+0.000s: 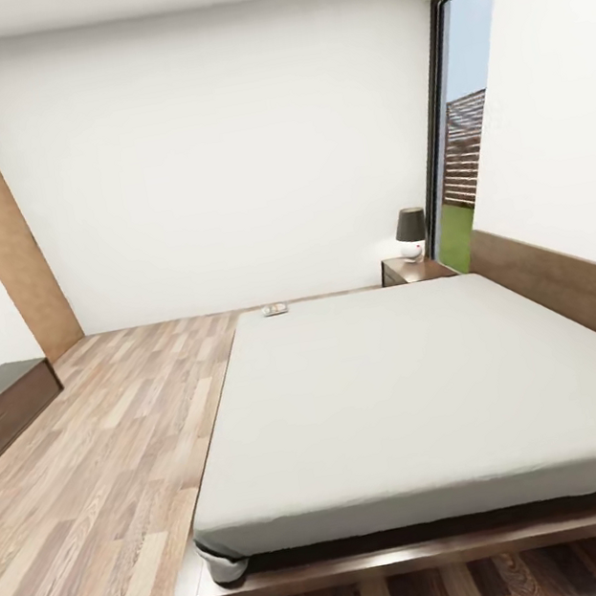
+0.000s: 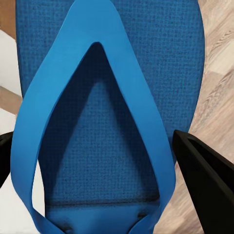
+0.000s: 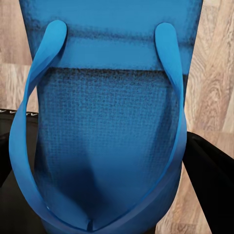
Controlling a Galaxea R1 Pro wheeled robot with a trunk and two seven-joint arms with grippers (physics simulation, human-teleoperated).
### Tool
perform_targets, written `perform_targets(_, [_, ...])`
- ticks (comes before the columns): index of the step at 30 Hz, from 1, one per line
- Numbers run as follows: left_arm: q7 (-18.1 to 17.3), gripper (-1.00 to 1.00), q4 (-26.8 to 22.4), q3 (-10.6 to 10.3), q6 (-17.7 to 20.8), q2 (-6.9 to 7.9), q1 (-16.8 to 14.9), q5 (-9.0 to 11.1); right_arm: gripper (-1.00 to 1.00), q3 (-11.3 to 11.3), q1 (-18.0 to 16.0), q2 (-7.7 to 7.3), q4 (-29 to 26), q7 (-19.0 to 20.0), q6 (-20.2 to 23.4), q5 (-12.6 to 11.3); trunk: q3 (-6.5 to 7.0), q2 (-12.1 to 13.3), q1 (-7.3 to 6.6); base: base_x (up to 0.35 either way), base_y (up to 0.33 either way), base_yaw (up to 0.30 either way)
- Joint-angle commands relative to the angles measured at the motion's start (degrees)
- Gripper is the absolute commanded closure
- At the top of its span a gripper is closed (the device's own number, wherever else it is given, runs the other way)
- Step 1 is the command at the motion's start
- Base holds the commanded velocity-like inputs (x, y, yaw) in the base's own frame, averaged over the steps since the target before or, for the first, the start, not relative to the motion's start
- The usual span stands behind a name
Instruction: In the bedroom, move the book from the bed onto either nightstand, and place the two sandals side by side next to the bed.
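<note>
The left wrist view has a bright blue sandal (image 2: 107, 58) seen close up, sole and strap between the black fingers (image 2: 200, 170) of my left gripper (image 2: 105, 163), which is shut on it. A second blue sandal (image 3: 112, 122) sits the same way in my right gripper (image 3: 109, 161), with wood floor behind it. In the head view the bed (image 1: 419, 384) with its light grey mattress lies ahead. A small flat thing at its far left corner looks like the book (image 1: 274, 310), too small to read. A dark brown nightstand (image 1: 410, 270) stands at the bed's far side.
A table lamp (image 1: 411, 232) stands on the nightstand beside the tall dark-framed window (image 1: 466, 144). The headboard (image 1: 567, 282) runs along the right wall. A low dark cabinet (image 1: 6, 405) and a wooden door panel (image 1: 7, 240) are at the left, across the plank floor (image 1: 119, 444).
</note>
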Motion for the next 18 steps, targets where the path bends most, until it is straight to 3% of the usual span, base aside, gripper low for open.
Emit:
perform_targets(1, [0.0, 1.00, 0.0, -0.1, -0.3, 0.01, -0.1, 0.6, 1.00, 0.4, 0.0, 0.00, -0.1, -0.2, 0.4, 0.1, -0.10, 0.0, 0.00, 0.000, 0.000, 0.113])
perform_targets(18, [0.0, 1.00, 0.0, -0.1, -0.3, 0.01, -0.1, 0.6, 1.00, 0.4, 0.0, 0.01, -0.4, -0.2, 0.3, 0.2, -0.19, 0.0, 0.00, 0.000, 0.000, 0.020])
